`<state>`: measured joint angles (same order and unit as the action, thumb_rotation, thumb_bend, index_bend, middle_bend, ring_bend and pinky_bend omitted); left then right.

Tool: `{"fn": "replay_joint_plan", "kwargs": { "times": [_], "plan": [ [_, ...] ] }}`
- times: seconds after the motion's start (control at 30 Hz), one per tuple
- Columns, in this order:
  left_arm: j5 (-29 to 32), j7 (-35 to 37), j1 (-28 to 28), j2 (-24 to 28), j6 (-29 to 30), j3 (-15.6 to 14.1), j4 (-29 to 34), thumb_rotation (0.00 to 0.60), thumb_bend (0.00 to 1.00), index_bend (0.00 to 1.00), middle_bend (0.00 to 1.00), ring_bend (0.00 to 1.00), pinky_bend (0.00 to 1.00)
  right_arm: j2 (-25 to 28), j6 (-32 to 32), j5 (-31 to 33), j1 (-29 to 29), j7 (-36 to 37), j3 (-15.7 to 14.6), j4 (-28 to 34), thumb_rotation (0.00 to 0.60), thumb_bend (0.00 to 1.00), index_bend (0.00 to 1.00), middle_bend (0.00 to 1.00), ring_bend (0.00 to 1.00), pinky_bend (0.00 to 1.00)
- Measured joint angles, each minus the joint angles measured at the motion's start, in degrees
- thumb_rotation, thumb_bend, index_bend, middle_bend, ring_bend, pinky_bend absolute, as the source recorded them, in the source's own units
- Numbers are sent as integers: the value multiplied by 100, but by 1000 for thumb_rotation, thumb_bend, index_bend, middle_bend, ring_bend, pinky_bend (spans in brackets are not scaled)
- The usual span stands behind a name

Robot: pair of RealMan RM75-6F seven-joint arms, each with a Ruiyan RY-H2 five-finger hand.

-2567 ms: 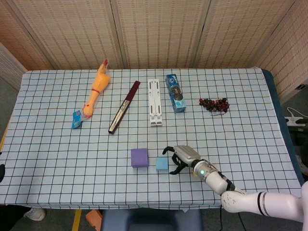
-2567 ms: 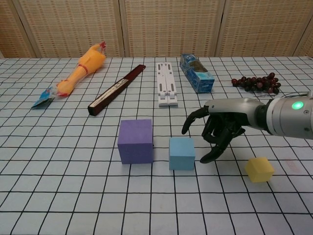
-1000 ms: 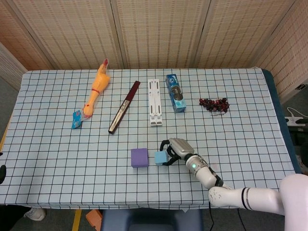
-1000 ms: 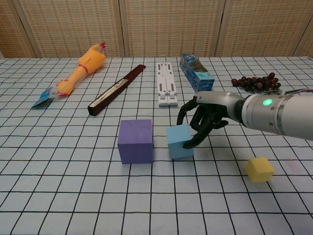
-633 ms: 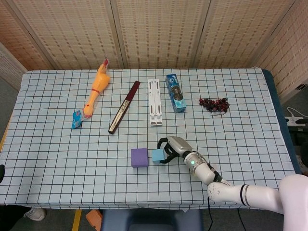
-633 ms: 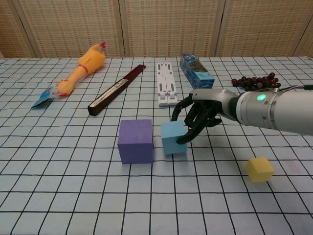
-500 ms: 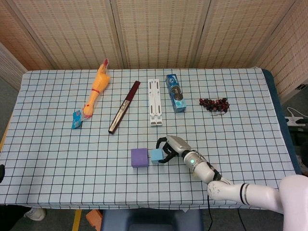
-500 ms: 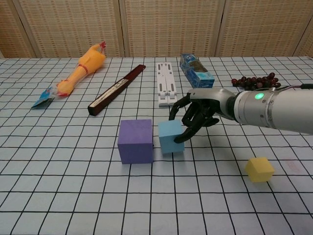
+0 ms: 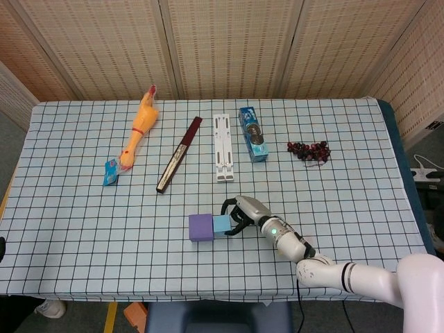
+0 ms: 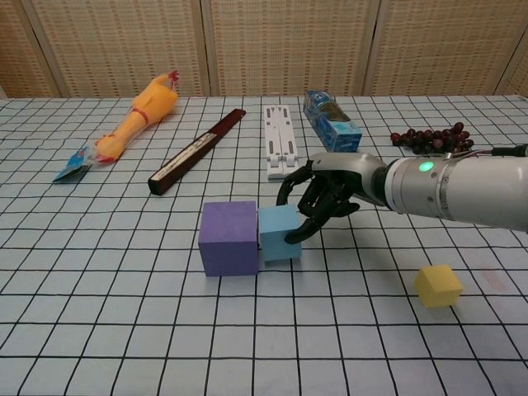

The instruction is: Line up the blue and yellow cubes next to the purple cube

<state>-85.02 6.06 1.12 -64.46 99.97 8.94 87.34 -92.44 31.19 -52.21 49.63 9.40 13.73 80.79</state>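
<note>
Chest view, frame centre: the right hand [image 10: 323,200] clamps curled black fingers [image 10: 299,231] on the small light-blue cube [image 10: 279,233], touching the larger purple cube [image 10: 228,238]; small yellow cube [image 10: 437,286] lower right.

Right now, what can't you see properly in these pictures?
- Yellow cube: hidden behind the right arm in the head view.
- Blue cube: its right side is covered by the right hand in both views.
- Left hand: in neither view.
- Blue box: print too small to read.
</note>
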Motion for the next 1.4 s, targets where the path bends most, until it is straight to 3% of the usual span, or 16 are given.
{"fn": "replay_joint_plan", "kwargs": {
  "times": [0.83,1.23,1.4],
  "plan": [
    [-4,7,-8,62,-97,-34,42,600,413,358,370,296,412,-140,-143,-555,-34,391,-18,-321,600,0,453,872,976,1000],
    [-29,4,-8,72,-97,-45,44,600,414,358,370,296,412,22,-311,-521,1,446,-62,-251,600,0,243,872,972,1000],
    [-28,3,-13,74,-113,-50,42,600,413,358,370,296,412,192,-286,-620,-59,566,-3,-39,600,0,207,872,972,1000]
  ]
}}
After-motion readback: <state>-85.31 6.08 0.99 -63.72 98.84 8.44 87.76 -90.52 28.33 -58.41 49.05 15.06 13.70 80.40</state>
